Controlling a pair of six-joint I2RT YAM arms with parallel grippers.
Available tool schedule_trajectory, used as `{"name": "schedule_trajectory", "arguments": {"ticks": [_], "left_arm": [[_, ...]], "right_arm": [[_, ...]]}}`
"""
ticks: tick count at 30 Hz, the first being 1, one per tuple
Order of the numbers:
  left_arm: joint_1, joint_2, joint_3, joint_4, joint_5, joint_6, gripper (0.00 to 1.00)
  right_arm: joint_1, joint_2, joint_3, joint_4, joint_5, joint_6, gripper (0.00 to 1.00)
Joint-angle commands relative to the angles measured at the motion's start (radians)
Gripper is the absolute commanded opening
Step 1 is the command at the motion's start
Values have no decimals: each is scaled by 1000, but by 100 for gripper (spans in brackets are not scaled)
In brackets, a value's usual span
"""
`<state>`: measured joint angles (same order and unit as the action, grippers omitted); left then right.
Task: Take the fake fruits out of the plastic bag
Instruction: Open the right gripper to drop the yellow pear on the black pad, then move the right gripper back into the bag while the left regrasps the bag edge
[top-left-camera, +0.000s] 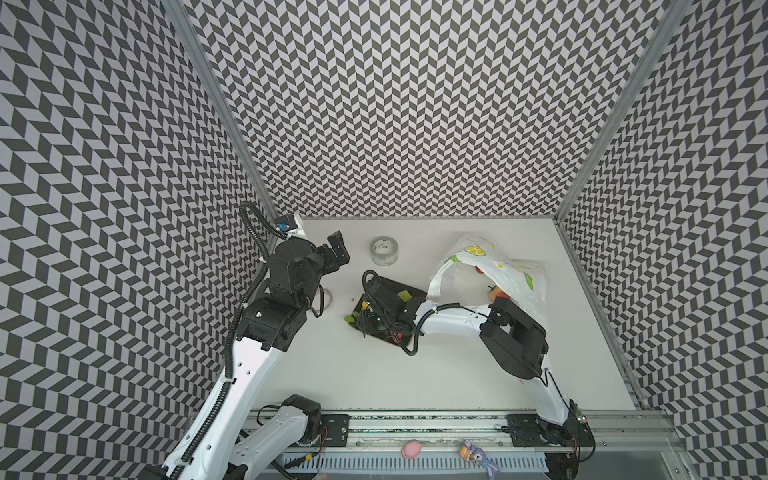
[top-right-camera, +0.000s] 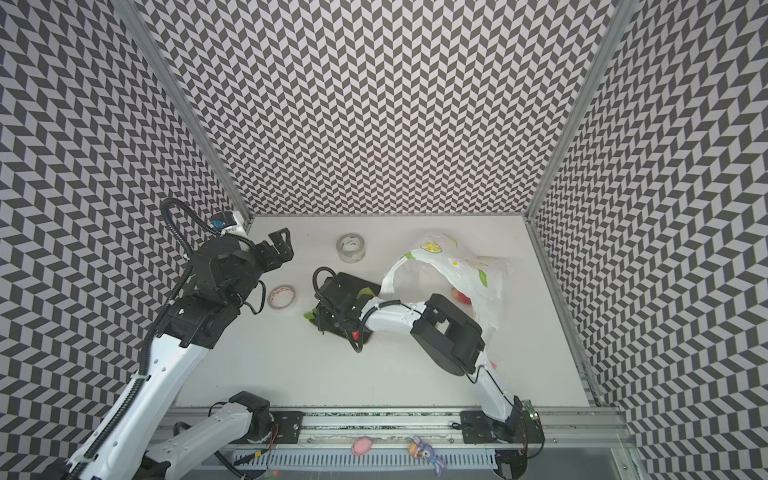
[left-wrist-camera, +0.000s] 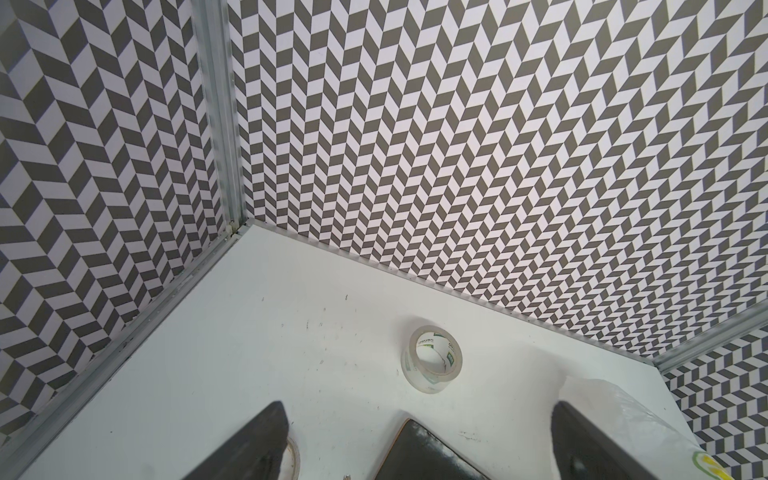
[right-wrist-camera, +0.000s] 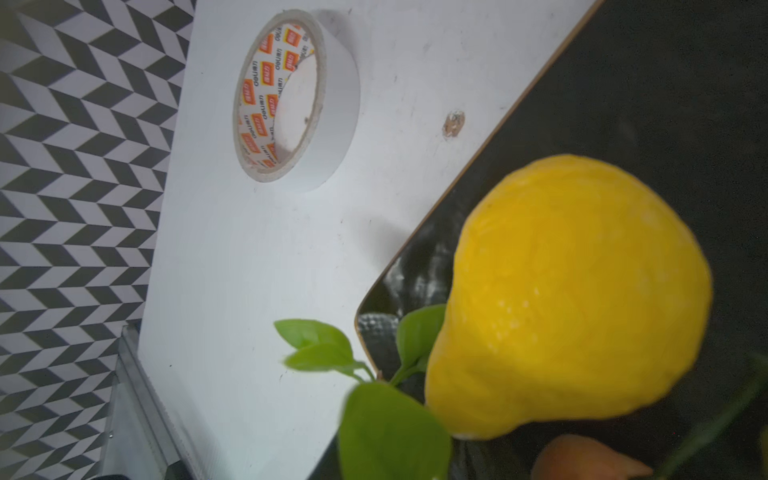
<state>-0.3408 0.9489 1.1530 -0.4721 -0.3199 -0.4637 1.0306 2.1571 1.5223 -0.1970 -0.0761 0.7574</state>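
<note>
Plastic bag (top-left-camera: 498, 266), white with a lemon-slice print, lies crumpled at the right of the worktop (top-left-camera: 332, 374) in both top views, its mouth gaping toward the middle. A pinkish-orange peach (top-left-camera: 496, 295) and a red fruit (top-left-camera: 480, 270) show inside that mouth.

Left of the bag, near mid-frame, a black board (top-left-camera: 392, 286) carries fruits already out. These are a yellow lemon (right-wrist-camera: 573, 291), a green fruit (top-left-camera: 403, 296) and a red strawberry (top-left-camera: 399, 336). The lemon's leafy sprig (right-wrist-camera: 324, 345) reaches over the board's edge above the worktop.

The right hand (top-left-camera: 370, 318) hangs over the left end of the board, directly above the lemon. Its fingers are hidden under the wrist in both top views and do not show in the right wrist view, so I cannot tell whether they are apart or clamped. In that view the lemon fills the lower right, very close.

The left hand (top-left-camera: 338, 249) is raised at the upper left of the worktop, fingers (left-wrist-camera: 249, 449) wide apart and empty, well apart from bag and fruits. A clear tape roll (top-left-camera: 383, 250) stands just right of it, and a white tape roll (top-right-camera: 281, 296) lies between the left arm and the board.
</note>
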Motion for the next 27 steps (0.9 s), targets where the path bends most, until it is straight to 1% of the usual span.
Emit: {"name": "schedule_trajectory", "arguments": {"ticks": [1, 5, 9, 14, 18, 21, 27], "left_arm": [[-7, 3, 6, 21, -5, -2, 98], [-6, 9, 7, 29, -5, -3, 98], [-7, 17, 8, 35, 2, -1, 98], [-6, 19, 8, 36, 2, 0, 98], [-7, 19, 8, 41, 12, 3, 98], [-7, 20, 4, 52, 38, 8, 98], [-30, 37, -21, 125, 193, 47, 98]], "right_arm": [[2, -2, 33, 31, 19, 6, 42], [3, -53, 39, 16, 39, -12, 48], [3, -123, 35, -6, 42, -18, 52], [6, -244, -28, -21, 26, -13, 55], [9, -364, -71, -53, 22, -35, 54], [11, -478, -113, -97, 55, -73, 52], [13, -695, -173, -301, 178, -164, 43]]}}
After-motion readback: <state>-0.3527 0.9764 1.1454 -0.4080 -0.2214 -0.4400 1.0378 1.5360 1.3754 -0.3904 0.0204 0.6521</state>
